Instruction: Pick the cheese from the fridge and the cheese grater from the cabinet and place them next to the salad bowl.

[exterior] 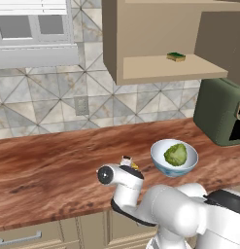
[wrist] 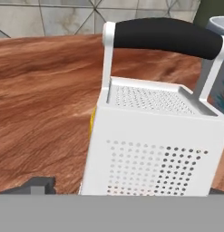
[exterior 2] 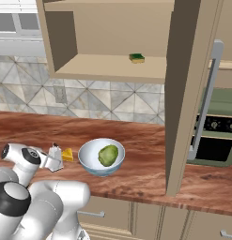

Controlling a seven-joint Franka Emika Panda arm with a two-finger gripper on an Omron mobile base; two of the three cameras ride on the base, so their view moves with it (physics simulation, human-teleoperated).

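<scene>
Countertop (exterior 2: pixel 136 140) holds cheese grater (wrist: pixel 149 136); right view reveals cheese (exterior 2: pixel 67 154) behind; tool (wrist: pixel 127 192) spread wide.

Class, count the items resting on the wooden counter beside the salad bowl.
2: the cheese grater stands left of the salad bowl, and the cheese lies between them. Others may be hidden behind the arm.
</scene>
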